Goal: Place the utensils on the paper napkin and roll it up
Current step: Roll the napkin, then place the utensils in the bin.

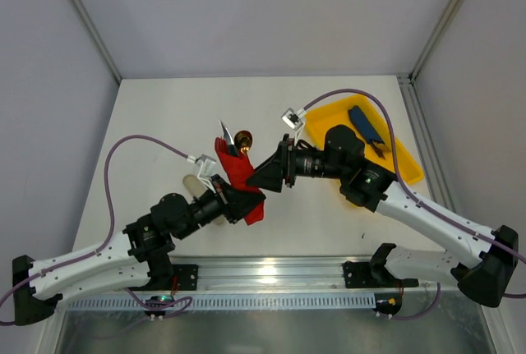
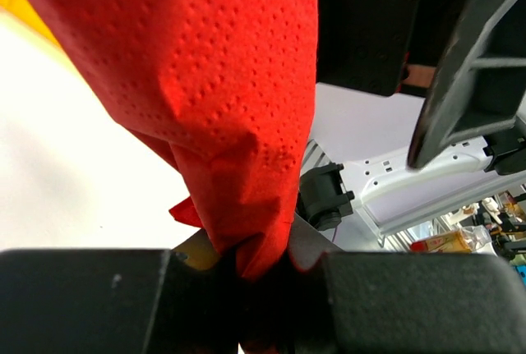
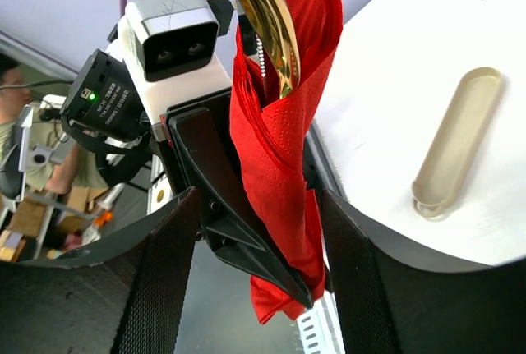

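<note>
The left end effector (image 2: 263, 282) is pinching the paper napkin (image 1: 238, 175), apparently rolled around the utensils (image 3: 267, 17); the right end effector (image 3: 259, 243) is standing wide.

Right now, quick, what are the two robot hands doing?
Left gripper: closed, holding the red napkin.
Right gripper: open, holding nothing.

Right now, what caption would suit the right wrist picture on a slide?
Open right gripper flanks the rolled red napkin, gold spoon poking out, clamped by the left gripper.
</note>
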You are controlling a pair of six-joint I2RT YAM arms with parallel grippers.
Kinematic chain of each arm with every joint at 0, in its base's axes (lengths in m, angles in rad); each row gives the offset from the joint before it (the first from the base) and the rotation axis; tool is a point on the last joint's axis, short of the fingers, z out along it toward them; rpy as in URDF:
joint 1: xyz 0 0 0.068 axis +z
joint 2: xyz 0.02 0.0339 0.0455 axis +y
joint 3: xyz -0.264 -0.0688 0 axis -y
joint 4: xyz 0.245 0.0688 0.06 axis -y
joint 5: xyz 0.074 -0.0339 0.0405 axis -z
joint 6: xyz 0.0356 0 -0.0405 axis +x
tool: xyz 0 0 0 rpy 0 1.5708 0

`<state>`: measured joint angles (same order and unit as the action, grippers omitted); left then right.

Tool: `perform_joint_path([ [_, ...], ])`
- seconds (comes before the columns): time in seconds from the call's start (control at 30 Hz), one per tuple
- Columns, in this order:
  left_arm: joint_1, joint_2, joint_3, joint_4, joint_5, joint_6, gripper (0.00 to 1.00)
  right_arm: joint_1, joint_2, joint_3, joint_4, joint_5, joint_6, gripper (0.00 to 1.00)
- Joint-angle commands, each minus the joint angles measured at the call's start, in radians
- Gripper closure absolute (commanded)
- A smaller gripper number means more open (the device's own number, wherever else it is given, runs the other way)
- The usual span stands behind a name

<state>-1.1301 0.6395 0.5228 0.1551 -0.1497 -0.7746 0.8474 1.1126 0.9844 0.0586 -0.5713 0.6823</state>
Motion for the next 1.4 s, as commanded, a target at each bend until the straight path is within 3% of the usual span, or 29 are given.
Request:
perform_joint_path([
  [0.0,0.003,-0.001,0.019,0.046,-0.014,0.024,1.0,-0.019,-0.06,0.059,-0.124,0.1,-0.073,0.36],
  [0.3,0.003,0.017,0.019,0.084,0.024,0.003,1.0,-0.048,-0.074,0.037,-0.132,0.03,-0.127,0.35],
  [0.57,0.003,0.103,0.057,0.083,0.002,-0.015,1.0,-0.064,-0.131,0.074,-0.316,0.231,-0.145,0.35],
  [0.83,0.003,0.146,0.08,0.104,-0.016,-0.028,1.0,-0.076,-0.169,0.03,-0.304,0.215,-0.147,0.35],
  [1.07,0.003,0.224,0.137,0.04,-0.096,-0.058,1.0,-0.079,-0.224,0.071,-0.508,0.445,-0.109,0.35],
  [1.37,0.004,0.419,0.264,0.077,-0.18,-0.089,1.0,-0.085,-0.404,0.097,-0.805,0.87,-0.003,0.38],
])
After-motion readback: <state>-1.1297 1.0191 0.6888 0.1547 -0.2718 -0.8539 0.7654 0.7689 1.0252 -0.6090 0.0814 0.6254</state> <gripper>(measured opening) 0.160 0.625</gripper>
